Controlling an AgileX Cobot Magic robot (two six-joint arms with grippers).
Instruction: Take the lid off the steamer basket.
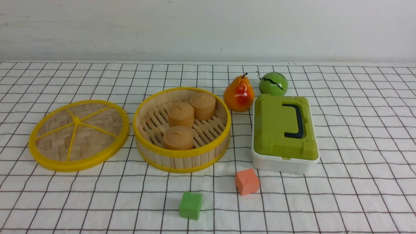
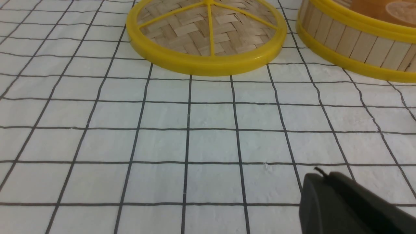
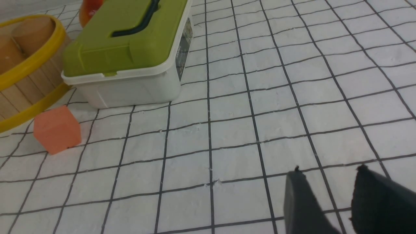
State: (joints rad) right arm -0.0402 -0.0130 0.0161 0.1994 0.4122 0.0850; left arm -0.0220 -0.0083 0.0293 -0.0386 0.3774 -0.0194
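The lid is a woven bamboo disc with a yellow rim and spokes. It lies on the checked cloth just left of the steamer basket, apart from it. The basket stands uncovered with three tan cylinders inside. Neither arm shows in the front view. In the left wrist view my left gripper hovers over bare cloth, short of the lid and the basket, its fingers pressed together and holding nothing. My right gripper is open and empty over the cloth, away from the basket.
A white box with a green lid stands right of the basket. Behind it are a pear and a green ball. An orange cube and a green cube lie in front of the basket.
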